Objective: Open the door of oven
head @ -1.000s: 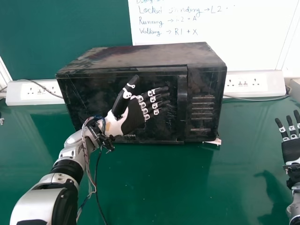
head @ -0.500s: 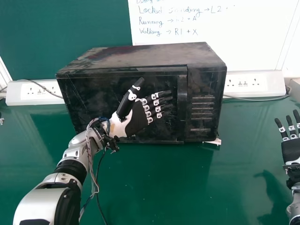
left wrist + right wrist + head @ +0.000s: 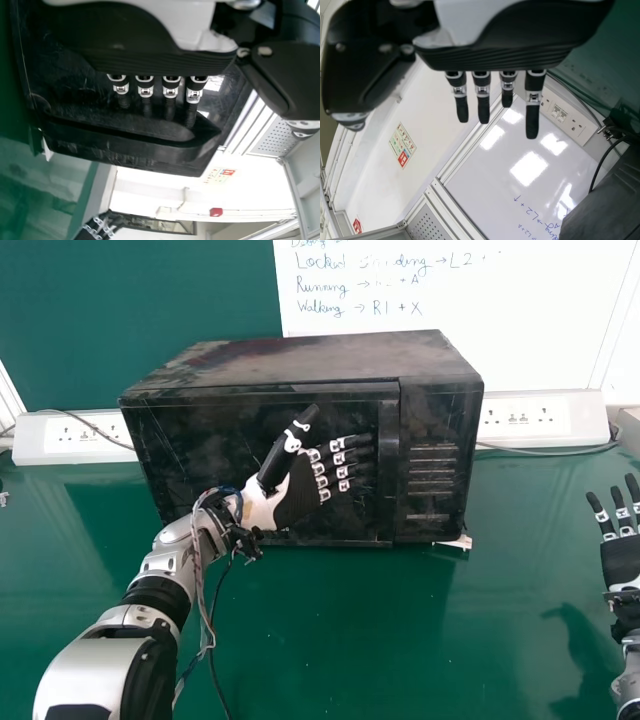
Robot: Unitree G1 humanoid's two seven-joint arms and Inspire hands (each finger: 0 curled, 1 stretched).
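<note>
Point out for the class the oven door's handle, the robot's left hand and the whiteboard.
Oven door's handle (image 3: 389,475): head view, middle of its upright strip.
Robot's left hand (image 3: 297,495): head view, on its palm.
Whiteboard (image 3: 540,340): head view, bare area right of the writing.

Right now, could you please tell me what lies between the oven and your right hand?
Just green tabletop between the oven and my right hand, in the head view.

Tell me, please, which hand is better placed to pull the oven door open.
Probably the left hand: it is in front of the door, its fingers pointing at the handle. The right hand is well right of the oven.
</note>
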